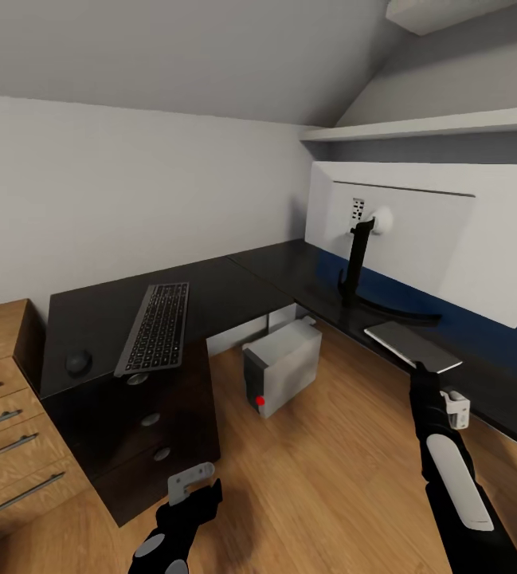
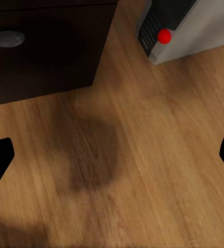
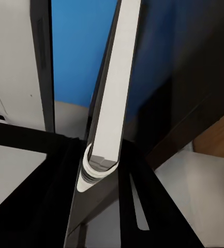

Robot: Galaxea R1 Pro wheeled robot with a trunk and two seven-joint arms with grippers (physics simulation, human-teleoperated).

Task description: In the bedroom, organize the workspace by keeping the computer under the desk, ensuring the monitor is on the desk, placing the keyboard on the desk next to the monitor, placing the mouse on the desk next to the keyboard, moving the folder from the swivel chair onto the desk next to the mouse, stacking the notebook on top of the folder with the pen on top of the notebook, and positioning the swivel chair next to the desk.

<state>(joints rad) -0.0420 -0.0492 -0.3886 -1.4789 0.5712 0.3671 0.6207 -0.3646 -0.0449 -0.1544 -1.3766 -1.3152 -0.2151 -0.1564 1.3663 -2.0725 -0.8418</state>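
Observation:
The black L-shaped desk (image 1: 226, 287) carries the keyboard (image 1: 160, 325) and, to its left, the small black mouse (image 1: 79, 363). On the desk's right wing stands the monitor (image 1: 425, 231), its pale back and black stem toward me. The grey computer (image 1: 282, 367) (image 2: 194, 26) sits on the floor at the desk's inner corner, red dot showing. My right gripper (image 1: 420, 370) (image 3: 104, 173) is shut on the thin notebook (image 1: 412, 344) (image 3: 114, 88), held at the desk's front edge beside the monitor's base. My left gripper (image 1: 192, 485) (image 2: 112, 160) hangs open low over the floor by the drawer unit (image 1: 150, 434).
A light-wood drawer chest (image 1: 3, 414) stands against the desk's left end. A blue panel (image 1: 465, 331) (image 3: 75, 51) lies behind the monitor. White shelves (image 1: 433, 123) run above the right wing. Wood floor (image 1: 322, 470) spreads between the desk's wings.

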